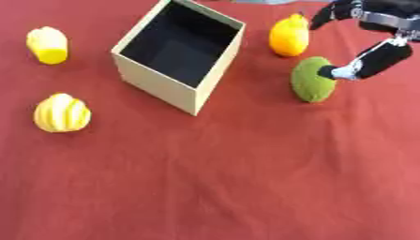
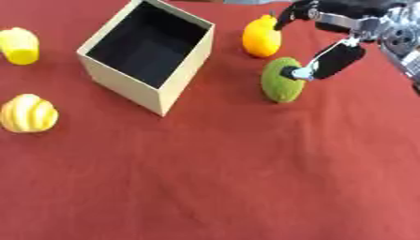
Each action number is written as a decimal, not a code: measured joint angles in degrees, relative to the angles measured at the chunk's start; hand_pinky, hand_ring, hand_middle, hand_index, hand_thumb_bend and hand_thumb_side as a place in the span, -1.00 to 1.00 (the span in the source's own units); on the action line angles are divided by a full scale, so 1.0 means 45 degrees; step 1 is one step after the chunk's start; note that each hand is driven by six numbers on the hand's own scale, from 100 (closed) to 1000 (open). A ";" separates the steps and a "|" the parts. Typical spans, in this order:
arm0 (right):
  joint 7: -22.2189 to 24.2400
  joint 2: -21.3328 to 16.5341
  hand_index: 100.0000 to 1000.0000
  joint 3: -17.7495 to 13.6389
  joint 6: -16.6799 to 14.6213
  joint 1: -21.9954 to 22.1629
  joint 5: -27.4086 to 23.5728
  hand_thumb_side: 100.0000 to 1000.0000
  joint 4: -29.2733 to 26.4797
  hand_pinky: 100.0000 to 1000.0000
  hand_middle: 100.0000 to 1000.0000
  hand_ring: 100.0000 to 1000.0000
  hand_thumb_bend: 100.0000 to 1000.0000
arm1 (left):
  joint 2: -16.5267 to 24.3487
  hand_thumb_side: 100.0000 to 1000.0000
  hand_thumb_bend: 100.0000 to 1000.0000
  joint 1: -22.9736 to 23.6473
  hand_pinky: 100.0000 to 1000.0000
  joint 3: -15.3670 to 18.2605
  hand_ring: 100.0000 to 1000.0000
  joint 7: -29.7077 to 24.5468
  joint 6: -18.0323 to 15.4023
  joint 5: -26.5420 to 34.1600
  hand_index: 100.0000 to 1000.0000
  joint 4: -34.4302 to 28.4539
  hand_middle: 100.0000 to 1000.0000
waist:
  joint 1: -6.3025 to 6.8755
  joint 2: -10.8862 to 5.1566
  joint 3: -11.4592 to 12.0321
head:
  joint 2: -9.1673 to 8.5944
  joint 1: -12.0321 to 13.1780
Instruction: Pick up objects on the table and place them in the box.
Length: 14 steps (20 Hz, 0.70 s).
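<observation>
Right hand (image 2: 332, 58) reaches in from upper right, thumb tip above the green fuzzy fruit (image 2: 281, 80) on the desk (image 2: 246, 178) beside the box (image 2: 123, 77) — fingers spread, nothing gripped. Likely light, rounded, grippy — take across its width.

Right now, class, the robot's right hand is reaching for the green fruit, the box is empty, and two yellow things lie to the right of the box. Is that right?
One thing is wrong: the two yellow things lie to the left of the box, as the left eye view shows. The rest holds: the right hand reaches for the green fruit, a finger above it, and the box is empty.
</observation>
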 measured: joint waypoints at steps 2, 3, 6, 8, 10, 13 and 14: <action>0.1101 0.0000 0.70 -0.0351 0.0146 -0.0001 -0.0074 -0.44 -0.0068 0.76 0.74 0.87 -0.30 | 0.0000 0.45 -0.52 0.0026 0.47 0.0000 0.49 0.0000 0.0019 0.0000 0.75 0.0000 0.43 | 0.0005 0.0000 -0.0003 | 0.0000 0.0006; 0.1494 0.0001 0.70 -0.0458 0.0218 0.0003 -0.0100 -0.44 -0.0068 0.76 0.74 0.87 -0.30 | 0.0000 0.45 -0.52 0.0031 0.47 0.0000 0.49 0.0002 0.0024 0.0000 0.75 0.0000 0.43 | 0.0010 0.0000 -0.0002 | 0.0000 0.0007; 0.2145 0.0065 0.70 -0.0591 0.0360 0.0085 -0.0127 -0.42 0.0106 0.76 0.74 0.88 -0.30 | -0.0002 0.45 -0.52 0.0033 0.47 0.0000 0.49 0.0005 0.0041 0.0000 0.75 0.0000 0.43 | 0.0026 0.0001 0.0014 | 0.0000 0.0007; 0.2321 0.0210 0.70 -0.0591 0.0374 0.0157 -0.0122 -0.44 0.0370 0.77 0.74 0.88 -0.30 | -0.0005 0.46 -0.53 0.0034 0.47 0.0000 0.49 -0.0005 0.0056 0.0000 0.75 0.0000 0.43 | 0.0043 0.0011 0.0029 | 0.0000 0.0007; 0.2394 0.0356 0.71 -0.0589 0.0347 0.0228 -0.0113 -0.47 0.0651 0.76 0.73 0.87 -0.31 | -0.0007 0.46 -0.53 0.0034 0.47 0.0000 0.49 -0.0007 0.0063 0.0001 0.75 0.0000 0.43 | 0.0077 0.0039 0.0052 | 0.0000 0.0005; 0.2376 0.0595 0.71 -0.0588 0.0324 0.0232 -0.0099 -0.54 0.1085 0.76 0.72 0.87 -0.31 | -0.0009 0.46 -0.53 0.0030 0.47 -0.0001 0.49 0.0001 0.0078 0.0006 0.75 0.0000 0.42 | 0.0099 0.0054 0.0091 | 0.0000 0.0000; 0.2348 0.0677 0.71 -0.0588 0.0315 0.0228 -0.0078 -0.55 0.1216 0.76 0.72 0.86 -0.33 | -0.0010 0.46 -0.53 0.0030 0.47 -0.0003 0.49 0.0000 0.0080 0.0012 0.75 0.0000 0.42 | 0.0097 0.0061 0.0097 | -0.0001 -0.0001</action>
